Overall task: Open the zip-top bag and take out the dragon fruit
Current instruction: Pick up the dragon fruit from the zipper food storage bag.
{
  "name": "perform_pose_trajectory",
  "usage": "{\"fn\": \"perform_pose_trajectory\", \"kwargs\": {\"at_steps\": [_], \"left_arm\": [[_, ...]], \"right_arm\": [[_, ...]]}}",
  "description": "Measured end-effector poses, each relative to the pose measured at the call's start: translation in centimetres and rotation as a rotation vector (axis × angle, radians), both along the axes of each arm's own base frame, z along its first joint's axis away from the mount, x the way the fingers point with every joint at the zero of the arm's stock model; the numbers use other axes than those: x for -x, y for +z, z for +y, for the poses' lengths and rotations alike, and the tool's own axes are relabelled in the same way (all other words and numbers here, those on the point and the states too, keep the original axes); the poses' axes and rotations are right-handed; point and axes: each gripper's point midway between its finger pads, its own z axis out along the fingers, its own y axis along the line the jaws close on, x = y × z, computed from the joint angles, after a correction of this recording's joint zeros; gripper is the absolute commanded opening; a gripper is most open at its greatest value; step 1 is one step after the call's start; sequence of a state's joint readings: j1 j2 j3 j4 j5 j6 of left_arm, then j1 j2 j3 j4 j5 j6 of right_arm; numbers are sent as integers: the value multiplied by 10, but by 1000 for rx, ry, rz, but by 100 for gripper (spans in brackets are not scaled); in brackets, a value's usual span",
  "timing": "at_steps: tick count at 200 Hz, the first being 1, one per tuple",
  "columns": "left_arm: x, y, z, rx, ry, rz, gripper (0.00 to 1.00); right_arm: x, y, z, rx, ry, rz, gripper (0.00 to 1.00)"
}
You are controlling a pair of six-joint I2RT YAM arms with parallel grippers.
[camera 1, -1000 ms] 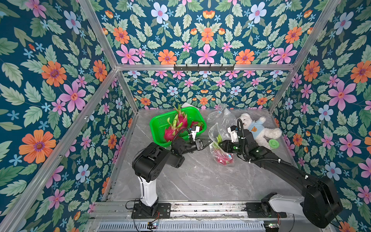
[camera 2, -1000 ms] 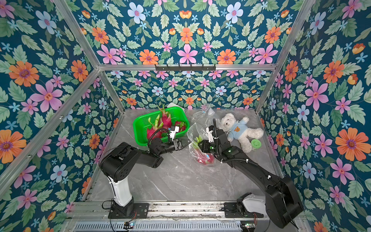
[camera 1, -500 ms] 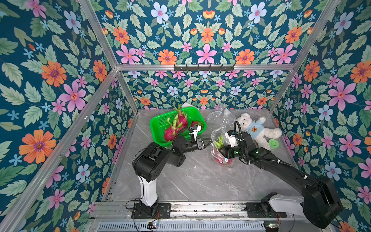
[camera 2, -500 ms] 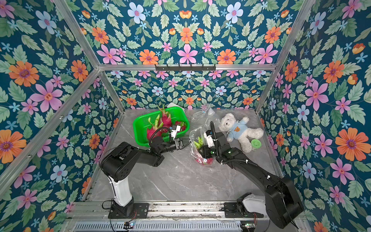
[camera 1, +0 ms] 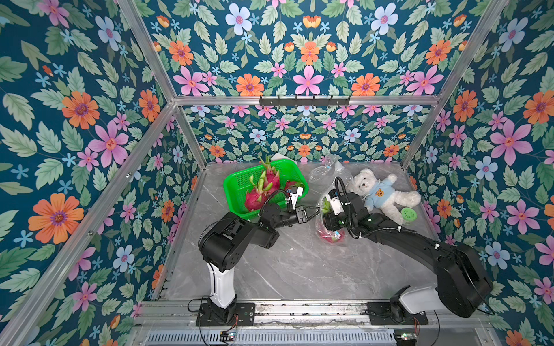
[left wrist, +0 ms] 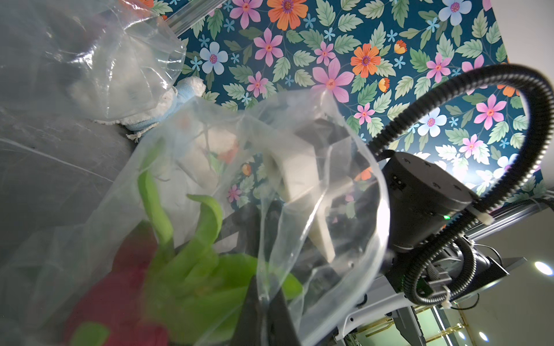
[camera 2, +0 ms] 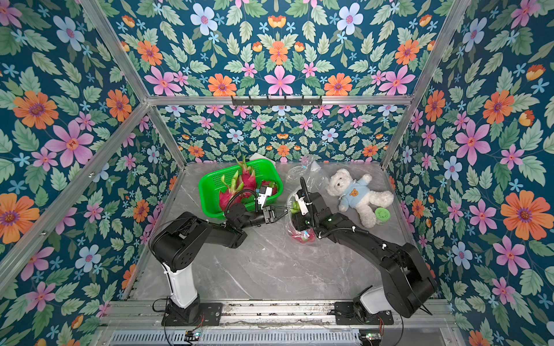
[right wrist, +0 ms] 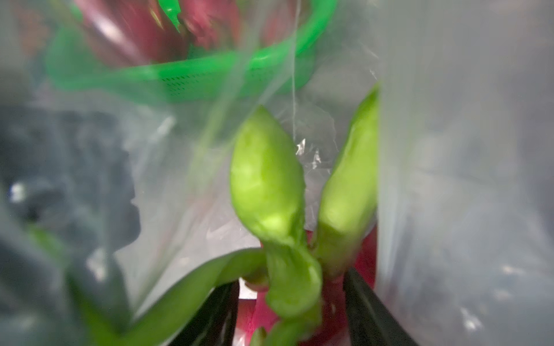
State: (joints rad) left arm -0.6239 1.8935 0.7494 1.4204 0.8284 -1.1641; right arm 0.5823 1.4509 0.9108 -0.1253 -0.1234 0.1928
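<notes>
the left gripper (camera 1: 314, 211) is pressed together, pinching the left lip of the clear bag (camera 1: 321, 229). the right gripper (right wrist: 287, 314) is down inside that bag's mouth. its fingers are spread on either side of the leafy end of one dragon fruit (camera 1: 329, 238), with a gap on one side. that fruit lies in the bag's bottom, mid-table.

counted:
- four dragon fruit: one bagged and three in the basket, the third half hidden by the left wrist
- one green basket (camera 1: 232, 191), far left
- two bags, the second bag (camera 1: 325, 172) crumpled at the far edge
- one teddy bear (camera 1: 379, 191), just right of the right wrist
- one green disc (camera 1: 407, 214), by the bear's leg

the near half of the table (camera 1: 299, 269) shows bare marble up to the rail.
</notes>
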Motion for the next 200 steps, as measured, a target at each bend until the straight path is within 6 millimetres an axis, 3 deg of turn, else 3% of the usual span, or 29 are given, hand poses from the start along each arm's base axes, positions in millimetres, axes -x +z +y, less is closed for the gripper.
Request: {"fn": "perform_pose_trajectory", "kwargs": {"at_steps": [15, 29, 55, 80, 93, 111, 119, 123, 124, 127, 176, 200], "left_arm": [[0, -2, 0, -6, -1, 13, 0], [-1, -3, 0, -8, 3, 21, 0], [-3, -4, 0, -10, 10, 29, 0], [-2, -4, 1, -8, 9, 27, 0], [-1, 0, 1, -2, 6, 19, 24], [-2, 11, 5, 13, 4, -9, 50], [-2, 17, 7, 15, 1, -19, 67], [-3, 19, 9, 14, 4, -25, 81], [-3, 20, 9, 13, 5, -26, 95], [-4, 22, 11, 14, 9, -30, 98], [-12, 65, 30, -67, 102, -197, 99], [-13, 69, 32, -134, 125, -258, 99]], "right_arm": [[-3, -6, 5, 18, 4, -3, 56], [-7, -10, 5, 28, 1, -11, 49], [-12, -11, 3, 45, -24, -32, 23], [-11, -5, -3, 45, -47, -50, 9], [-9, 2, -6, 40, -53, -66, 6], [-8, 16, -15, 23, -67, -85, 4], [-7, 22, -19, 7, -69, -90, 3], [-6, 26, -22, -5, -72, -95, 3], [-6, 27, -23, -8, -72, -95, 3], [-5, 30, -24, -18, -71, -98, 3], [28, 78, -43, -216, 14, -132, 2], [46, 98, -41, -303, 93, -117, 2]]}}
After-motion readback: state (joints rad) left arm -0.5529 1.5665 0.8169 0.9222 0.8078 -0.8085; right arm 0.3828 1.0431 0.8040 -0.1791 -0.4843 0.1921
